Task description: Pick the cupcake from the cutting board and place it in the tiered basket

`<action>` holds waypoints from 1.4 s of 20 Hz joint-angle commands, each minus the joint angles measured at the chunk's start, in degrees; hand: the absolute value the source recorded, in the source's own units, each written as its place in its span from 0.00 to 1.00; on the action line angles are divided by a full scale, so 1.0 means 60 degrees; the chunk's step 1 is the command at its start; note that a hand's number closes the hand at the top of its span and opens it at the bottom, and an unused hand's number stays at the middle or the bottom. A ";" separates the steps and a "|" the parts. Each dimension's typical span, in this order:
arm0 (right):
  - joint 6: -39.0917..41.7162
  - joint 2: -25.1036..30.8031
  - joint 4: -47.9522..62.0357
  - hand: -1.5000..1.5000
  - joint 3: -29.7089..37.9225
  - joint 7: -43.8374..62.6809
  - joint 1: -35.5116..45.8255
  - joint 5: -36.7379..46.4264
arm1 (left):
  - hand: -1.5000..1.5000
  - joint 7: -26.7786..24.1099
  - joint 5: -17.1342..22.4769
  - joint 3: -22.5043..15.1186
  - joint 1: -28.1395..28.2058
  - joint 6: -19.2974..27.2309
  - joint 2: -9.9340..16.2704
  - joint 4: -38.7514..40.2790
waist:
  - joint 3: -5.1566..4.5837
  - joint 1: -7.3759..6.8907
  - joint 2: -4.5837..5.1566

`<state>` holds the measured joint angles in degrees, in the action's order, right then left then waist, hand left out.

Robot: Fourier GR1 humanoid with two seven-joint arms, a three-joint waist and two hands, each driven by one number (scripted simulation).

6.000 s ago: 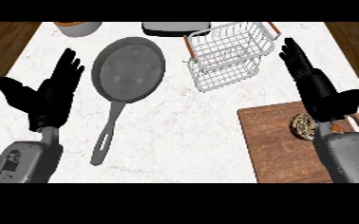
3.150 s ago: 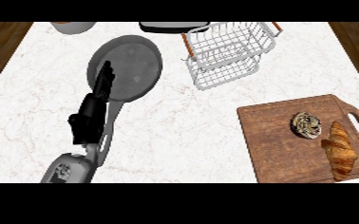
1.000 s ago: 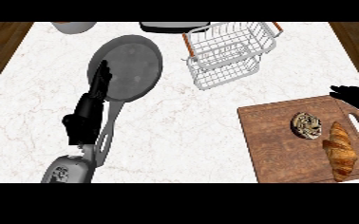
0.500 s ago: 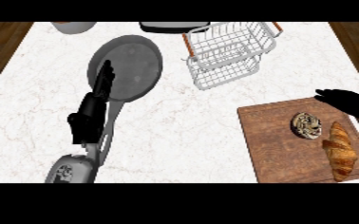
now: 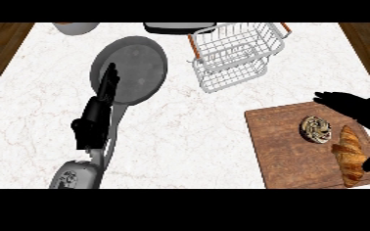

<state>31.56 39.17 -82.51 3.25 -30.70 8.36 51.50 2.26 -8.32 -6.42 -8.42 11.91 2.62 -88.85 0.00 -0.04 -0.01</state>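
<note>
The cupcake (image 5: 316, 128), round with a swirled brown and cream top, sits on the wooden cutting board (image 5: 289, 151) at the lower right. My right hand (image 5: 348, 104) comes in from the right edge just above the cupcake, fingers stretched toward the left, not touching it. The white wire tiered basket (image 5: 239, 54) with brown handles stands at the back, right of centre, with nothing in it. My left hand (image 5: 98, 110) lies at the left, fingers straight and pointing up, over the handle of a pan.
A croissant (image 5: 350, 155) lies on the board right of the cupcake. A grey frying pan (image 5: 133, 68) sits left of the basket. A grey bowl (image 5: 76, 27) and a dark and white appliance (image 5: 177, 27) stand along the back edge.
My right hand has come further in from the right edge, reaching left over the board's top corner toward the cupcake. The left hand stays almost still.
</note>
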 commanded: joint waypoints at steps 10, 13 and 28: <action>-0.0686 -0.0706 0.1987 0.00 -0.0182 -0.0672 0.0838 0.0905 | 0.50 0.0261 0.0040 0.0325 0.0263 -0.0400 0.0111 -0.0493 | 0.0002 -0.0047 0.0010; -0.0546 -0.1002 0.1218 0.00 -0.0328 -0.0389 0.0336 0.1051 | 0.50 -0.0326 0.0160 0.0678 0.0084 -0.0489 0.0145 0.0271 | -0.0001 -0.0001 0.0006; -0.1459 -0.1927 0.2344 1.00 0.0283 -0.0547 0.0850 0.0988 | 0.50 -0.0038 -0.0423 0.0346 -0.0209 -0.0124 -0.0359 0.0195 | 0.0001 0.0000 0.0006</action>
<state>25.40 29.10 -70.30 3.59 -33.64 11.90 57.64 2.69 -9.54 -4.19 -8.02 9.68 1.63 -89.49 0.00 -0.07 0.00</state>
